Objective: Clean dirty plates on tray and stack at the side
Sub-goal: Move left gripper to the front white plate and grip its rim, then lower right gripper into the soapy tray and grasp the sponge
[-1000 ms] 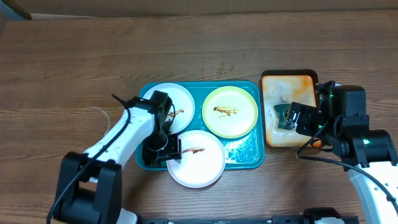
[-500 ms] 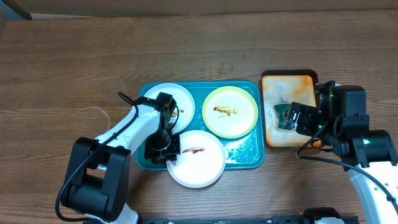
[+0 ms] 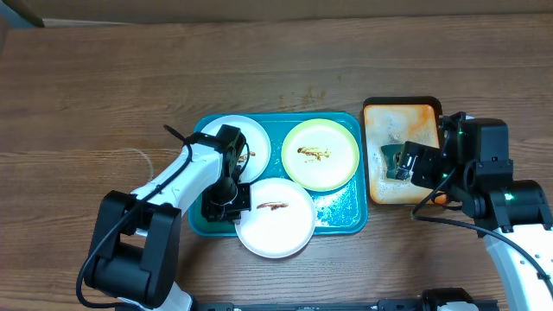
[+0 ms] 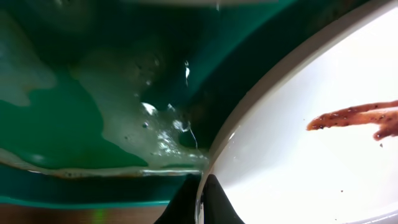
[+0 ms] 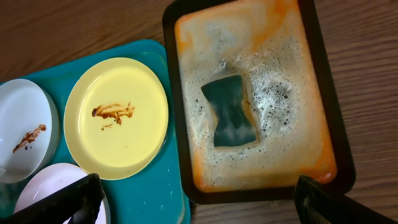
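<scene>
1. Clamping the near-left rim of the round white glossy plate [image 3: 281, 231], the left gripper [image 3: 230, 206] is closed tight on it; in the wrist view the thin rim is seen pinched between the dark fingertips [image 4: 219, 206]
2. That plate, streaked with brown sauce [image 3: 273, 206] at its centre, is seen overhanging the front edge of the large teal-blue plastic tray [image 3: 346, 214], whose wet floor is filmed with suds [image 4: 124, 118]
3. A smeared white bowl [image 3: 251, 136] and a pale yellow-green plate [image 3: 337, 168] are laid flat further back on the tray
4. The right gripper [image 3: 399, 162] is held spread wide, grasping nothing, above the orange dark-rimmed tray [image 5: 311, 74], where a teal waisted sponge [image 5: 231, 112] is lying in foam [image 5: 273, 99]
</scene>
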